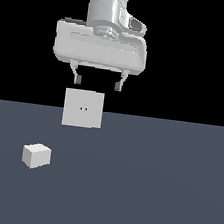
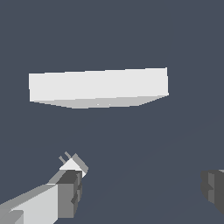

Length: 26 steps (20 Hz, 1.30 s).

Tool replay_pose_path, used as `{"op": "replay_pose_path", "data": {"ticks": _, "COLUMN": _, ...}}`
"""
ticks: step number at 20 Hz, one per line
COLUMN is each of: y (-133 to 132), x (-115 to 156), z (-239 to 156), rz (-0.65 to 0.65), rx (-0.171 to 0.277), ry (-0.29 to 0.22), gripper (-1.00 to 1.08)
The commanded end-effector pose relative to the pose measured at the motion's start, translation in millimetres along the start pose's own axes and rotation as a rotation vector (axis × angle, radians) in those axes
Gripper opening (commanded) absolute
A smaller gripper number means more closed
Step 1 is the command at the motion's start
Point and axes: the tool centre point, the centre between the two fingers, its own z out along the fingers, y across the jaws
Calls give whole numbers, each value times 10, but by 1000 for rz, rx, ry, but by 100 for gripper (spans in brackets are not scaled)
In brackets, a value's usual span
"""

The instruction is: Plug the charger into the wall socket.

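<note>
The charger (image 1: 36, 155), a small white block, rests on the grey floor toward the exterior view's left. Further back stands the wall socket (image 1: 83, 109), an upright white square plate with two small dark holes at its centre. My gripper (image 1: 97, 82) hangs in the air above the socket, open, with nothing between its fingers. In the wrist view the socket (image 2: 98, 86) shows from above as a long white slab. The charger (image 2: 73, 164) peeks out beside one finger (image 2: 69, 190), two short prongs showing on it, the rest hidden. The gripper (image 2: 142, 188) is spread wide there.
A flat dark grey floor (image 1: 149, 188) runs under everything, with black background behind it. No other objects show in either view.
</note>
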Motion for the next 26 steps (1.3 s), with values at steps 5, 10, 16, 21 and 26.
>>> {"op": "replay_pose_path", "data": {"ticks": 5, "y": -222, "x": -83, "z": 198, "rz": -150, "rx": 15, "ry": 35, "gripper": 100}}
{"op": "replay_pose_path", "data": {"ticks": 10, "y": -423, "x": -186, "z": 389, "rz": -295, "rx": 29, "ry": 69, "gripper": 100}}
{"op": "replay_pose_path", "data": {"ticks": 16, "y": -638, "x": -332, "z": 612, "rz": -463, "rx": 46, "ry": 108, "gripper": 100}}
{"op": "replay_pose_path", "data": {"ticks": 21, "y": -775, "x": -450, "z": 771, "rz": -580, "rx": 59, "ry": 135, "gripper": 100}}
{"op": "replay_pose_path", "data": {"ticks": 26, "y": -863, "x": -539, "z": 887, "rz": -663, "rx": 68, "ry": 154, "gripper": 100}}
